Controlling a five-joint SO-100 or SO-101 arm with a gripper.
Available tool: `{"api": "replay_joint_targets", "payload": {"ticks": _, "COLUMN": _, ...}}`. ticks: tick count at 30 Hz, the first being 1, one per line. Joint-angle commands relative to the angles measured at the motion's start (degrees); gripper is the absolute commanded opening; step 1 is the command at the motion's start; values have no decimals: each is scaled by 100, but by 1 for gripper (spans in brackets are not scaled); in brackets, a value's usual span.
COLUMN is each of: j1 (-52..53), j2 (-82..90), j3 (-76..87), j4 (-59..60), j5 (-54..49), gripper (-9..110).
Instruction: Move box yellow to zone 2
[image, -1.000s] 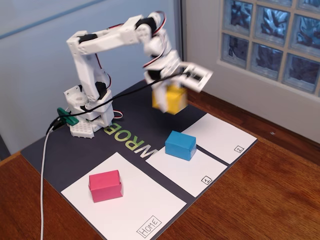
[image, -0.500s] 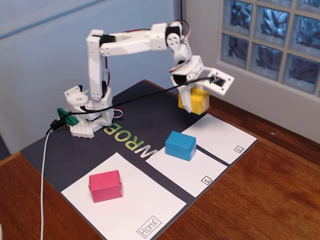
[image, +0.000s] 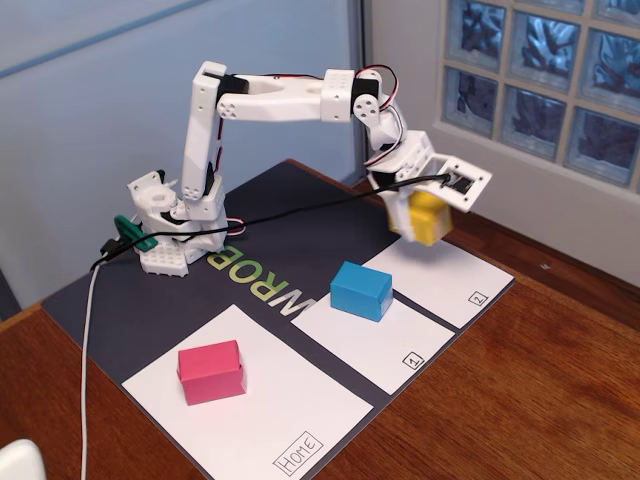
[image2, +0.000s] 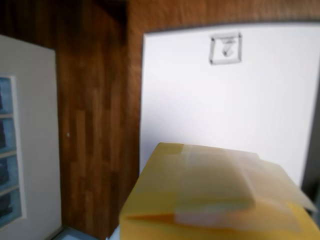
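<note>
The yellow box (image: 426, 217) hangs in the air, held by my gripper (image: 415, 212), which is shut on it above the far end of the zone 2 sheet (image: 440, 275). In the wrist view the yellow box (image2: 215, 195) fills the lower part of the picture, and the white zone 2 sheet (image2: 200, 100) lies beneath it with its boxed mark (image2: 225, 48) near the top. My fingers are hidden by the box in the wrist view.
A blue box (image: 361, 290) stands at the far end of the sheet marked 1 (image: 385, 345). A pink box (image: 211, 371) sits on the Home sheet (image: 270, 410). A glass-block window (image: 545, 80) is behind, and the arm's base (image: 175, 235) stands at the mat's left.
The arm has stretched out and swung to the right in the fixed view, carrying the yellow box from above the dark mat to above the zone 2 sheet.
</note>
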Motion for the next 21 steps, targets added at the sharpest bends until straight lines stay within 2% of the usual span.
{"api": "replay_joint_targets", "payload": {"ticks": 1, "j1": -26, "j2": -44, "j3": -220, "j4": -448, "j5": -18, "gripper": 2}}
{"api": "replay_joint_targets", "payload": {"ticks": 21, "j1": 571, "j2": -993, "j3": -9, "j4": -1125, "j5": 114, "gripper": 3}}
